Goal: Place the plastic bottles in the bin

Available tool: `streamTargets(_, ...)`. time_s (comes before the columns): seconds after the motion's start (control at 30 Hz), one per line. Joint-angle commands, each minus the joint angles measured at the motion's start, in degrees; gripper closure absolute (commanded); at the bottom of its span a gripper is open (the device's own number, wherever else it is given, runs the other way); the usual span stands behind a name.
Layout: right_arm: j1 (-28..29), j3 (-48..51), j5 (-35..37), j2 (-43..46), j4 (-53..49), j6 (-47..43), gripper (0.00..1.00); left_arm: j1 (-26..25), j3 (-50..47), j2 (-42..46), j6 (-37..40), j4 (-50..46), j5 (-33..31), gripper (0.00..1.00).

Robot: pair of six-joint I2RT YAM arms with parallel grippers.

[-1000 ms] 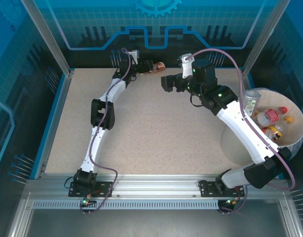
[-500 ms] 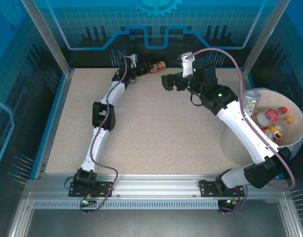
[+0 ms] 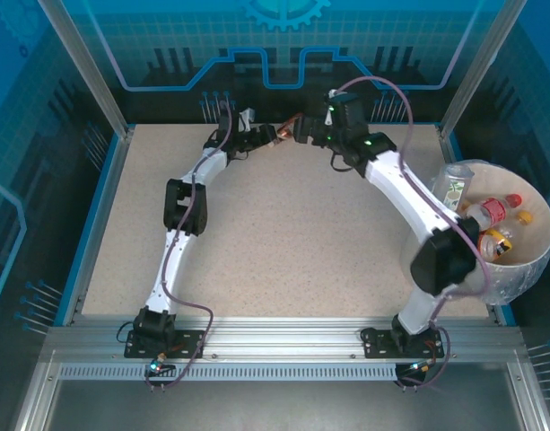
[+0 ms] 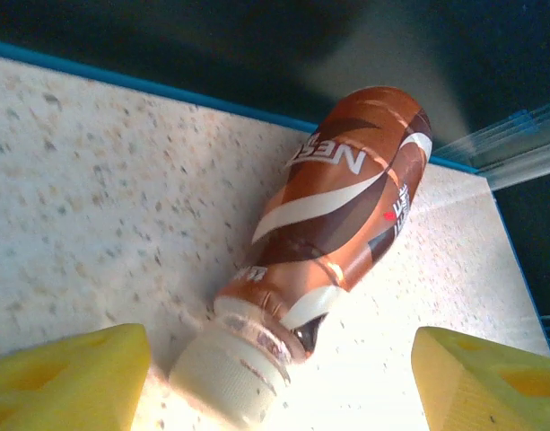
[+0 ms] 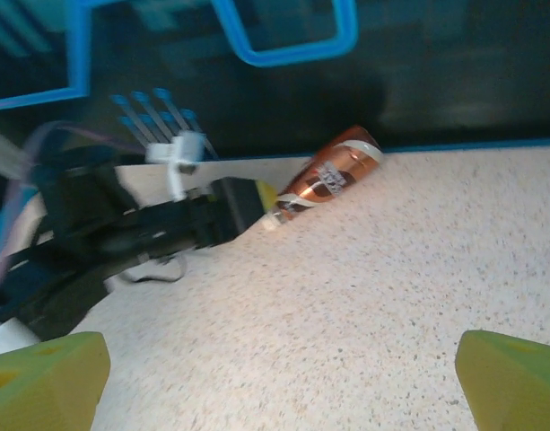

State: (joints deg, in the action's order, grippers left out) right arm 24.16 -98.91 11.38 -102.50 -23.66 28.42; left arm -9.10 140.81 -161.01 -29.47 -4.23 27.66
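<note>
A brown-labelled plastic bottle [image 4: 346, 206] with a white cap [image 4: 225, 373] lies on its side by the table's back edge [image 3: 284, 129] [image 5: 331, 180]. My left gripper [image 4: 279, 386] is open, its yellow fingers [image 4: 68, 377] on either side of the cap with a gap to the right. In the top view the left gripper [image 3: 264, 136] is just left of the bottle. My right gripper [image 3: 305, 130] is high up to the right of it, open and empty [image 5: 275, 386]. The bin [image 3: 544, 224] stands at the right with several bottles [image 3: 493, 212] inside.
A blue rim and the dark back wall [image 4: 212, 45] run right behind the bottle. The left arm's black wrist and cable [image 5: 122, 233] lie across the back left of the right wrist view. Speckled tabletop [image 3: 292, 233] stretches between the arms.
The right arm has swung back and left, toward the brown bottle. My left gripper has moved forward over the cap, and its jaws have narrowed.
</note>
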Motion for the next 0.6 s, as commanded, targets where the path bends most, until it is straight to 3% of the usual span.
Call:
streamTargets(0.0, -1.30, -7.01, 3.44, -9.71, 0.76, 10.12, 0.00, -1.76, -6.21, 5.47, 0.60, 1.18, 4.60, 0.22)
streamTargets(0.17, -2.78, -15.68, 4.97, -22.33, 0.00, 17.50, 0.00, -3.75, -5.07, 4.14, 1.69, 0.15, 6.01, 0.23)
streamTargets(0.33, -4.01, -22.81, 3.77, -31.77, -1.32, 21.03, 0.00, -5.18, 3.01, -0.98, -0.30, -0.94, 9.99, 0.24)
streamTargets(0.57, -6.71, -26.42, 1.75, -37.43, -3.90, 22.55, 0.00, -9.38, -10.67, 5.75, 0.47, 7.83, 12.43, 0.24)
